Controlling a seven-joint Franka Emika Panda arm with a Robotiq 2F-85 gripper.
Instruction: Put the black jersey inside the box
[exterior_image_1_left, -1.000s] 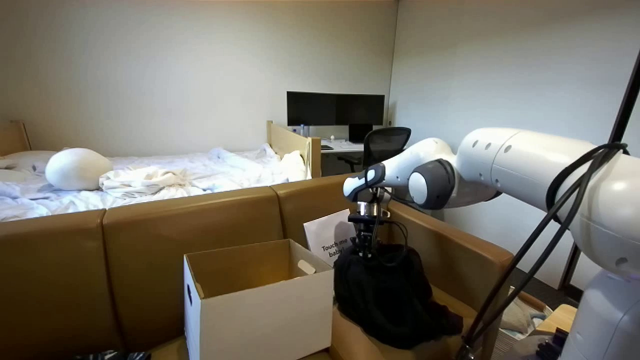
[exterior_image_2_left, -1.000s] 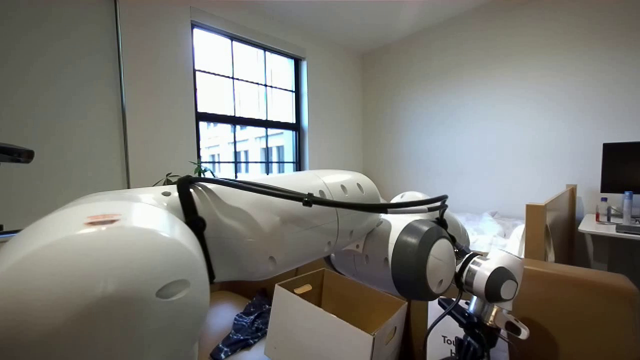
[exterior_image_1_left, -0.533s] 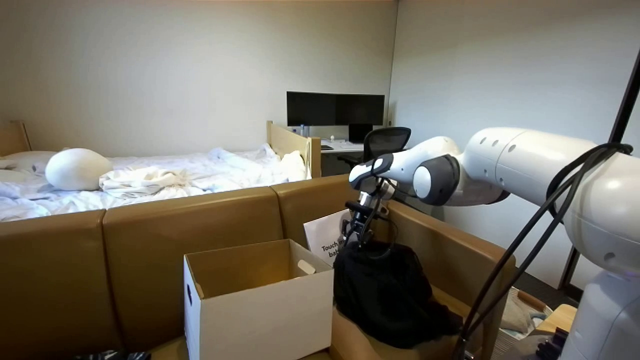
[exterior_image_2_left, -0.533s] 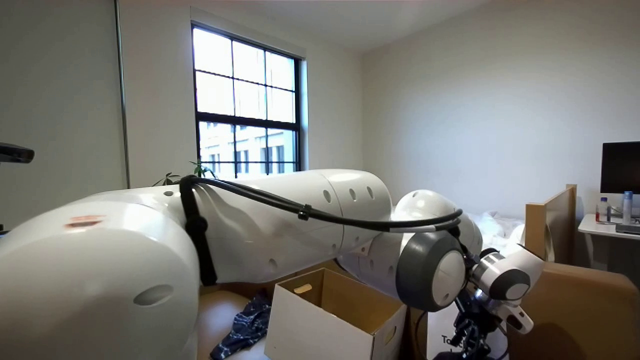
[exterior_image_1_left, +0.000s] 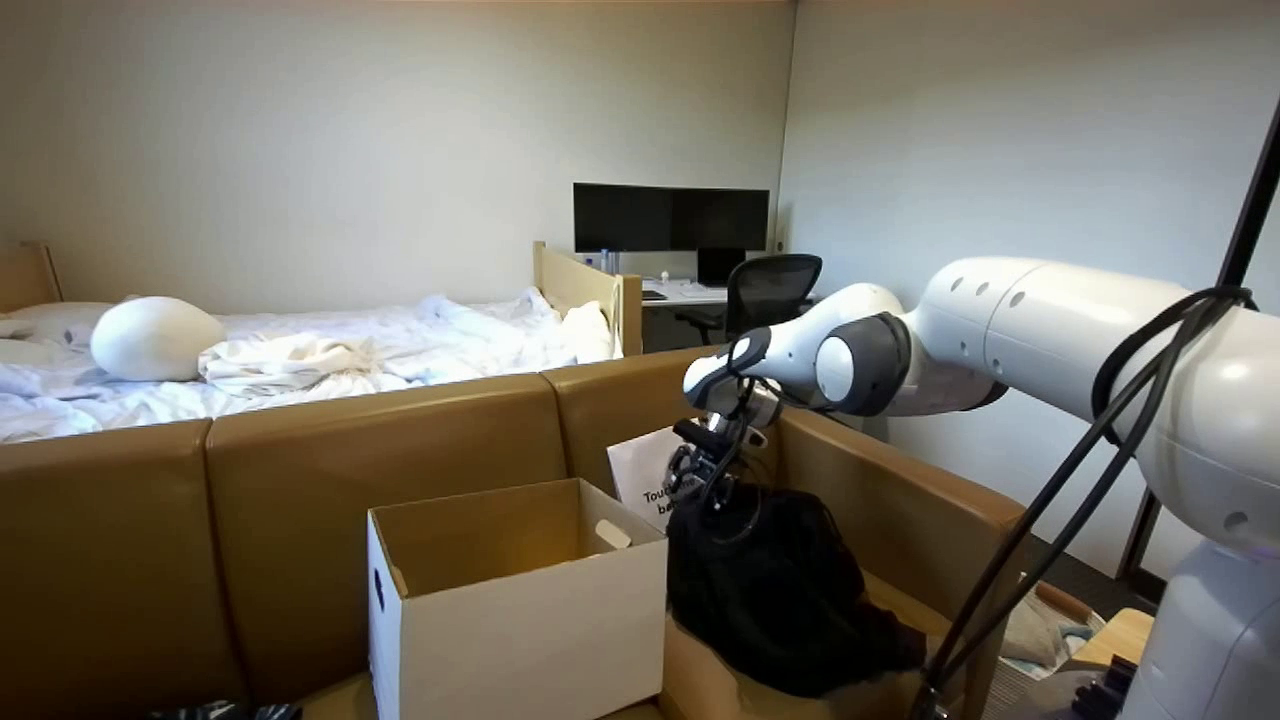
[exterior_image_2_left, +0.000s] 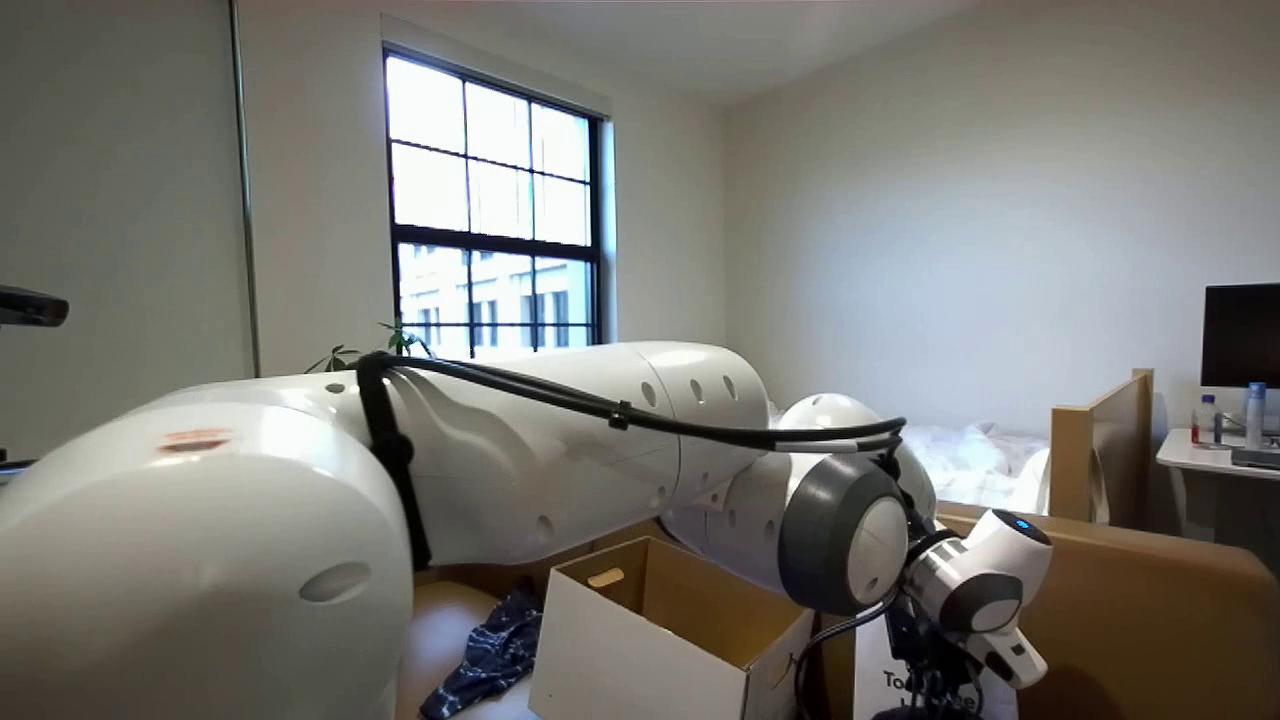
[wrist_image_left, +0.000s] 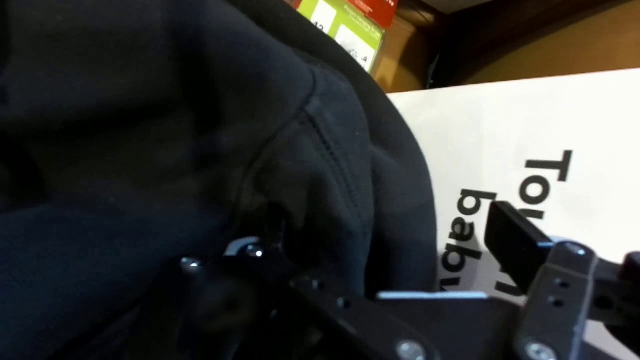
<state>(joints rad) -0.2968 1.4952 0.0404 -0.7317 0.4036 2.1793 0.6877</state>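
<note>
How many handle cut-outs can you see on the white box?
2 on the white box: one cut-out in the end nearest the black jersey, a second cut-out in the opposite end. Its lower inside is hidden, where more could sit.

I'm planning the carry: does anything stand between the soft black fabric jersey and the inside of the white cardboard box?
One visible thing: the upright end wall of the white cardboard box facing the black fabric jersey; above it, the top looks open. A white sign with black lettering stands behind, probably off the path.
</note>
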